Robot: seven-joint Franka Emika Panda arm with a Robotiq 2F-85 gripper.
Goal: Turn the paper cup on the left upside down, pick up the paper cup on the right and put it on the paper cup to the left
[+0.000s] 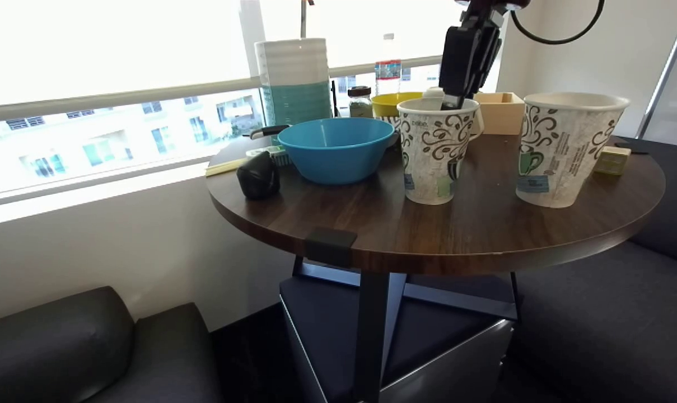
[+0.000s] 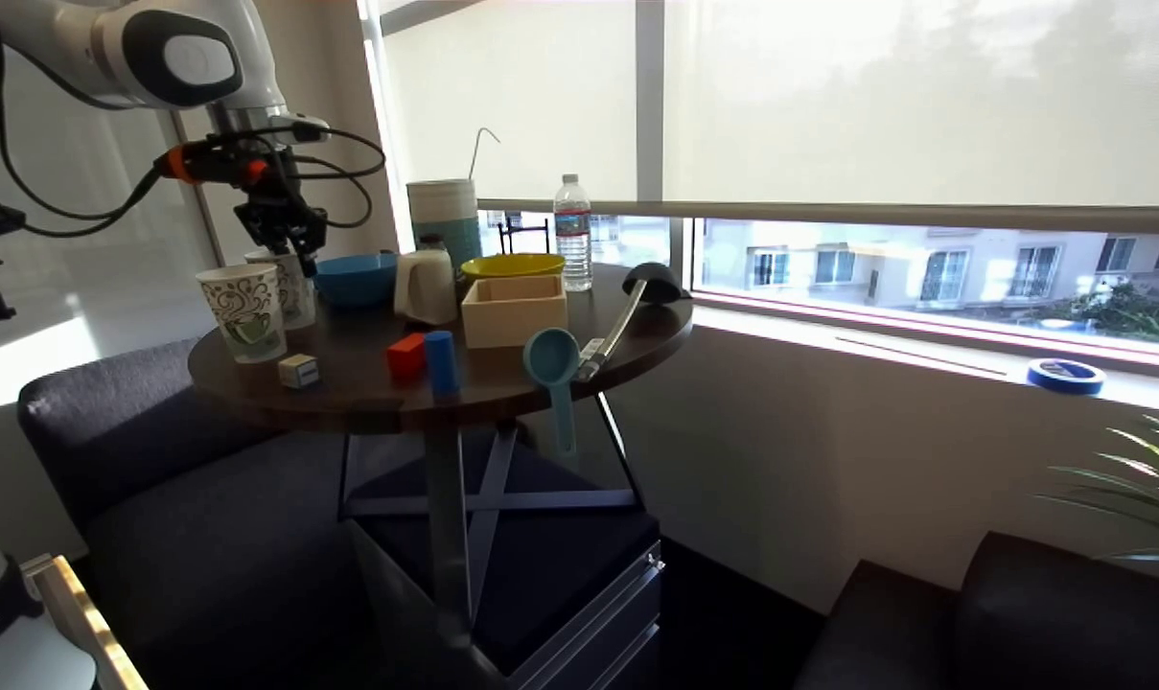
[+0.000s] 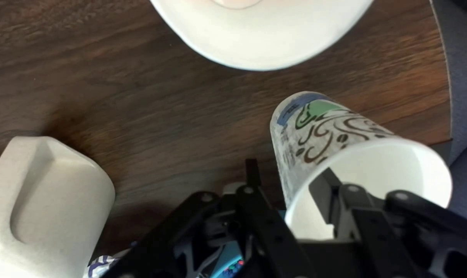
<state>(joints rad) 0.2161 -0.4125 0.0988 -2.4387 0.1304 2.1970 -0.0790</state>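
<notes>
Two white paper cups with a brown swirl print stand upright, mouths up, on the round brown table. In an exterior view the left cup is in the middle and the right cup is nearer the right edge. My gripper is open at the left cup's rim. One finger is inside that cup and the other is outside it, with the wall between them. The right cup shows at the top of the wrist view. In an exterior view the gripper is over the farther cup.
A blue bowl stands beside the left cup. A white pitcher, a wooden box and a yellow bowl stand farther away. A small cube, red block, blue cylinder and scoop lie near an edge.
</notes>
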